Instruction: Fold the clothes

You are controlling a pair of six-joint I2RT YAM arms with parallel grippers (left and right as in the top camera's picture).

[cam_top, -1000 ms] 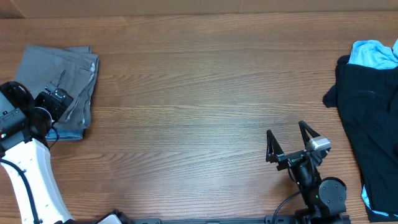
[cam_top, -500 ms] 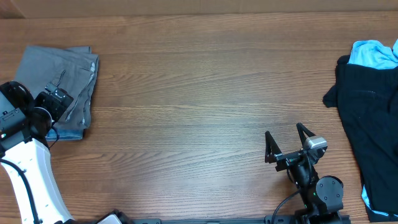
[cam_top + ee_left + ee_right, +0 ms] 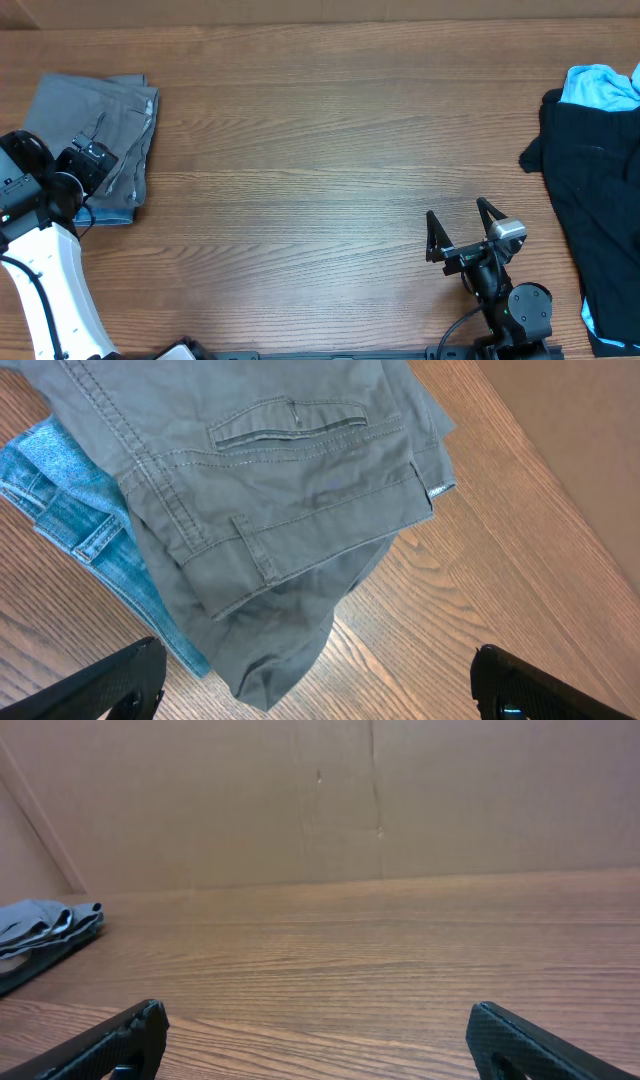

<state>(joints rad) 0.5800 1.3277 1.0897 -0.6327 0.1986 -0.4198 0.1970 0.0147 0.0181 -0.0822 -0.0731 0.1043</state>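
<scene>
Shorts (image 3: 110, 115), grey and folded, lie at the far left of the table (image 3: 320, 150) on top of folded denim (image 3: 70, 530). Left gripper (image 3: 315, 685) hangs well above them, fingers spread wide, holding nothing. Right gripper (image 3: 458, 210), near and right of centre, is likewise spread wide over the wood. Black garment (image 3: 590, 190) and light-blue cloth (image 3: 600, 85) lie at the right edge.

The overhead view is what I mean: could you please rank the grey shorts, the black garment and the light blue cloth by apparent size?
1. black garment, though the frame edge cuts it off.
2. grey shorts, folded.
3. light blue cloth, partly hidden; full size unsure.
</scene>
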